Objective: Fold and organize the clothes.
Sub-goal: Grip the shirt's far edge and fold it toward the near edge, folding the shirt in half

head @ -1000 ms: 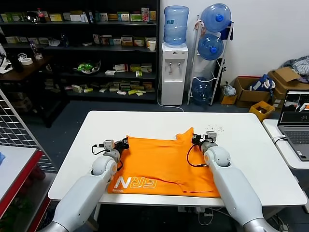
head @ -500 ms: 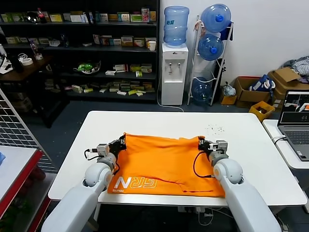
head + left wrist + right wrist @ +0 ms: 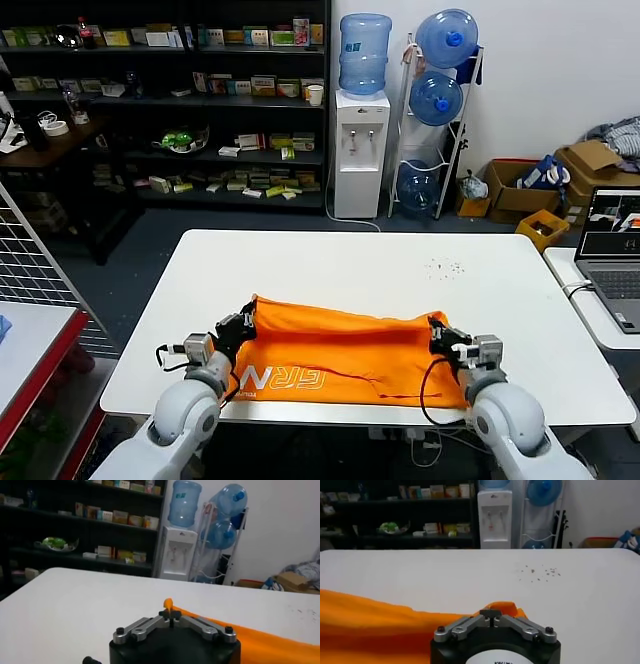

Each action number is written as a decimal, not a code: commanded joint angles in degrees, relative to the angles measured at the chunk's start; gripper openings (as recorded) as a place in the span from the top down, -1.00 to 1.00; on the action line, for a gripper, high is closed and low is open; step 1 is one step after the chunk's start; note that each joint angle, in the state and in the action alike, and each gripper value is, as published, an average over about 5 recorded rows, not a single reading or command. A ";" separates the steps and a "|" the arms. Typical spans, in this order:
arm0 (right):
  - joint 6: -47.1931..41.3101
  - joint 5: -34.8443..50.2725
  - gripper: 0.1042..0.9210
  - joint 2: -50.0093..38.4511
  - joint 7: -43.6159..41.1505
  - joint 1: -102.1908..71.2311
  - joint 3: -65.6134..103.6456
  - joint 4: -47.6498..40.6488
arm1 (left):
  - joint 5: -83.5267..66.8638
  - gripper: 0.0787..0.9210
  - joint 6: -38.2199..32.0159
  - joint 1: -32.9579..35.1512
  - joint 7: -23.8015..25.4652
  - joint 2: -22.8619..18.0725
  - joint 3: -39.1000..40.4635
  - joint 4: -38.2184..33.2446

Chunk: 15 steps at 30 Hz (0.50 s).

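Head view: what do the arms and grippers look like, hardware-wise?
Both arms have smooth light-grey rounded shells. The left gripper and right gripper are black with silver-grey fittings; each has a black cable looping from the wrist. In the wrist views, each gripper base is black, with two silver finger links bolted on. No markings readable.

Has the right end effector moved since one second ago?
Yes. Shut on the orange T-shirt, the right end effector moved toward the white table's near edge.

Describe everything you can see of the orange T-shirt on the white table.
The orange T-shirt is thin, soft fabric, folded into a wide band near the white table's front edge, white block lettering showing upside down at its left front. The left gripper and right gripper each pinch a far corner in shut jaws.
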 commanded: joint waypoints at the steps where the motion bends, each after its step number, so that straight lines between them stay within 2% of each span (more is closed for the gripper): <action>1: -1.64 0.01 0.77 -2.68 1.09 -13.94 4.99 11.10 | 2.11 0.81 -0.27 13.25 -2.18 0.43 -3.03 -9.27; 7: -0.74 -0.87 0.35 -1.82 1.32 -14.33 6.24 10.70 | 3.44 0.40 -0.75 13.67 -1.32 -0.50 -4.84 -7.39; 15: 0.02 -1.59 -0.20 0.16 1.23 -14.10 6.24 10.01 | 6.45 -0.16 -3.85 12.35 1.53 -4.80 -6.13 0.41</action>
